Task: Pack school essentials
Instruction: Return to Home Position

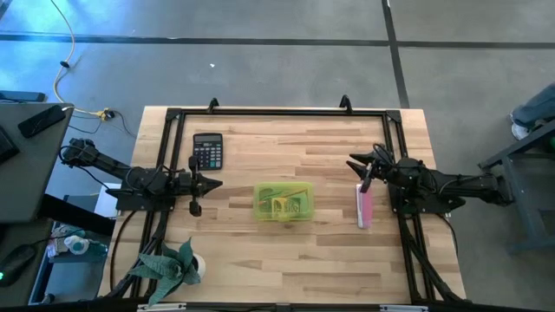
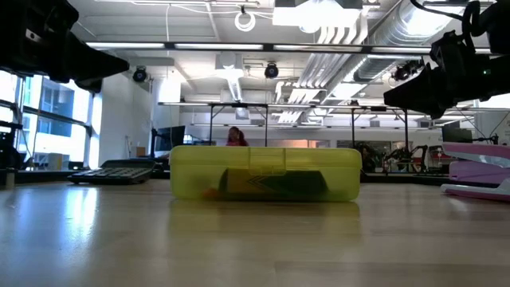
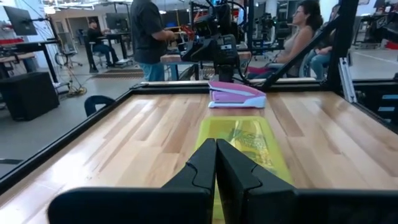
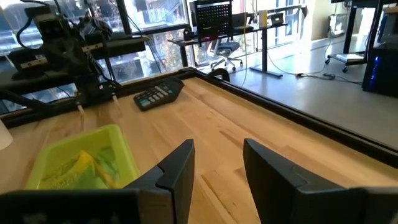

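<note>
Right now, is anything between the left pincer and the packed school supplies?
Only the closed yellow case, which encloses the supplies. Nothing lies on the table between the left pincer and the case; the calculator sits off that line.

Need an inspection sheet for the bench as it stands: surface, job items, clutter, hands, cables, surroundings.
Surface: wooden table; no spills seen.
Job's things: school supplies show through the wall of the closed yellow-green case, mid-table; none seen loose.
Clutter: calculator, pink stapler, potted plant at a left-side corner.
Hands: left hand shut, empty, clear of the case on its left; right hand open, empty, above the stapler's end.
Cables: yellow cable on the floor, off the table.
Surroundings: people at benches beyond the table.
</note>
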Controlling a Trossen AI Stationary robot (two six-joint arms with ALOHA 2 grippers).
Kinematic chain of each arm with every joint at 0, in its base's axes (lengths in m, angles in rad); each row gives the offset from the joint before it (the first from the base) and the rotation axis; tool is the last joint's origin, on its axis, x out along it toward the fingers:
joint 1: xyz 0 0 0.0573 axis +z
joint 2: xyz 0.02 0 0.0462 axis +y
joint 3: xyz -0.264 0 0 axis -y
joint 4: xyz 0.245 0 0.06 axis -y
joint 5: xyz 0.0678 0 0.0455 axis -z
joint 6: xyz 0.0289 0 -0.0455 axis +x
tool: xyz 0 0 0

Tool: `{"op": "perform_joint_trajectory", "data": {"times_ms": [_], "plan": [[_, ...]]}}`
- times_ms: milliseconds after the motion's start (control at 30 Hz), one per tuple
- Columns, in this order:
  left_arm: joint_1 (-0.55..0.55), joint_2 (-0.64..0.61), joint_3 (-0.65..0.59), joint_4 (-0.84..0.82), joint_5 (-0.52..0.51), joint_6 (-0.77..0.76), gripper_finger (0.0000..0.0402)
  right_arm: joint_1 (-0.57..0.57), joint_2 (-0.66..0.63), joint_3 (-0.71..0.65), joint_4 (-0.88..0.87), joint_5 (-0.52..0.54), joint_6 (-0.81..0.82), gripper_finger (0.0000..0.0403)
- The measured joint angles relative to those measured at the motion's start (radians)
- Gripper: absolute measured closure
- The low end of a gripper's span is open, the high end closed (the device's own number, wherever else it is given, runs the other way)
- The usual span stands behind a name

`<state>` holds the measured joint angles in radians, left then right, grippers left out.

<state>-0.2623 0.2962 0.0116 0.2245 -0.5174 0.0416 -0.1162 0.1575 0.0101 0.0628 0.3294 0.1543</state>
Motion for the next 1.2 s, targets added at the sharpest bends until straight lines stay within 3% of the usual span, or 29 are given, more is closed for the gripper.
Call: {"op": "perform_joint_trajectory", "data": {"times_ms": [733,1200], "plan": [[0.002,-0.011,0.001,0.003,0.003,-0.011,0.0401,0.0,0.0,0.0,0.0,0.0,0.003,0.0274],[0.073,-0.21,0.001,-0.002,0.009,-0.012,0.0401,0.0,0.0,-0.001,0.0,0.0,0.003,0.0274]]}}
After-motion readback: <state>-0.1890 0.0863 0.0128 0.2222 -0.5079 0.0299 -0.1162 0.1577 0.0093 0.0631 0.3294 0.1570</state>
